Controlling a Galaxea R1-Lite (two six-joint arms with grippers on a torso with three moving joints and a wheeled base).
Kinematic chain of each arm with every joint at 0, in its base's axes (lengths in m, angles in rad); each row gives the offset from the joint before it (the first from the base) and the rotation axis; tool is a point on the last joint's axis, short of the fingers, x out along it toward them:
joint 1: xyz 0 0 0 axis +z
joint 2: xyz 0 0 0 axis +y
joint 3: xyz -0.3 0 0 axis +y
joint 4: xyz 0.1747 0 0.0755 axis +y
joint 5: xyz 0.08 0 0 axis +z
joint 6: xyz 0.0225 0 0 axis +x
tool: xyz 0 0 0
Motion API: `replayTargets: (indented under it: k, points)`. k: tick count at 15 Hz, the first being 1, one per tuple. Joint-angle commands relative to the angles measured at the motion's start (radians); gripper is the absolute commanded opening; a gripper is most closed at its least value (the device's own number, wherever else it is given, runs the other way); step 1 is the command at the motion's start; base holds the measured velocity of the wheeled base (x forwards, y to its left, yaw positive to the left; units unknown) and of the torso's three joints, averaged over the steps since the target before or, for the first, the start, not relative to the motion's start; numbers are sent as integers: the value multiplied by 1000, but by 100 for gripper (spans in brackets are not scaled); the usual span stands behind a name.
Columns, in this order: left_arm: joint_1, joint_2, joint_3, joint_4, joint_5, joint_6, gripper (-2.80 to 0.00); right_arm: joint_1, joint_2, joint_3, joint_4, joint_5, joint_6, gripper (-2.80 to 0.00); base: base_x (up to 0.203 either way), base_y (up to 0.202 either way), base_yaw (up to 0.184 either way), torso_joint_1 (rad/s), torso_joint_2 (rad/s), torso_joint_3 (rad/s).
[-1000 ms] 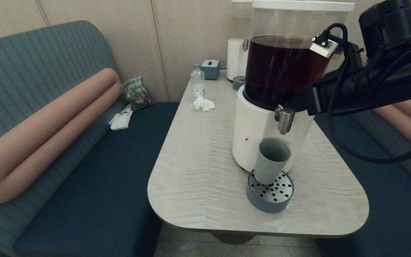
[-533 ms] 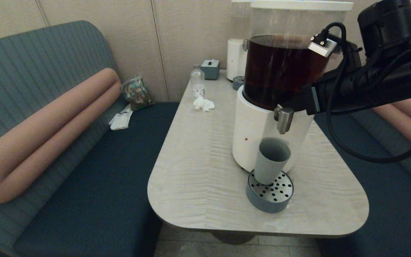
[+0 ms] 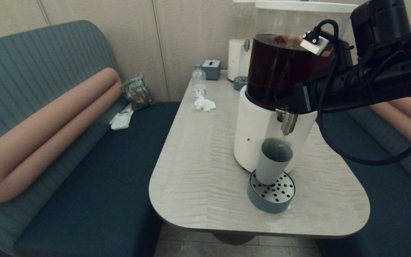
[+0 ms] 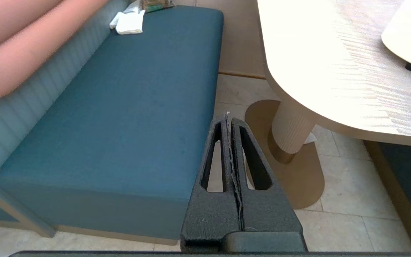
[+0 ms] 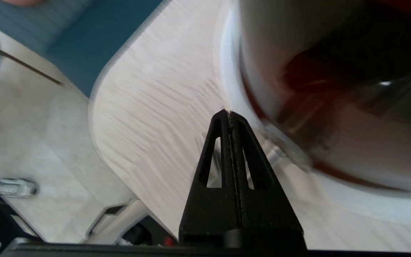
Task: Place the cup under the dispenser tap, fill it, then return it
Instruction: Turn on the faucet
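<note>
The grey-green cup [image 3: 272, 160] stands upright on the round drip tray [image 3: 270, 195], directly below the dispenser tap [image 3: 287, 122]. A thin stream falls from the tap into the cup. The tap juts from the large dispenser [image 3: 262, 128] with its white base and tank of dark brown liquid. My right gripper [image 3: 279, 104] rests on top of the tap, fingers shut with nothing between them; in the right wrist view the right gripper [image 5: 229, 113] lies over the blurred steel tap [image 5: 280, 153]. My left gripper [image 4: 228, 117] is shut and empty, held up higher than the bench [image 4: 127, 100], away from the table.
A smaller white dispenser [image 3: 237, 59], a small bottle [image 3: 198, 82], a tissue box [image 3: 211, 68] and crumpled tissue [image 3: 204, 103] sit toward the table's [image 3: 198, 171] far end. Blue benches flank it; a snack bag [image 3: 136, 92] and napkins [image 3: 121, 120] lie on the left bench.
My right arm has shifted very slightly at the tap. The whole scene has shifted slightly in view, and liquid now runs from the tap into the cup.
</note>
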Motion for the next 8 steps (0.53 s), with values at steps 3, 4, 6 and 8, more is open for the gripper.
replayTargets:
  k: [3,4,6,8]
  points:
    - [0,1,0,0,2,-1,-280,1,-5,12,4,-2,0,-280,0,0,0,0,0,0]
    - [0,1,0,0,2,-1,-280,-1,-6,14,4,-2,-1,-280,0,0,0,0,0,0]
    - [0,1,0,0,0,-1,-280,-4,-15,11,2,-2,-1,-280,0,0,0,0,0,0]
    - [0,1,0,0,2,-1,-280,-4,-29,11,-1,-2,-1,-280,0,0,0,0,0,0]
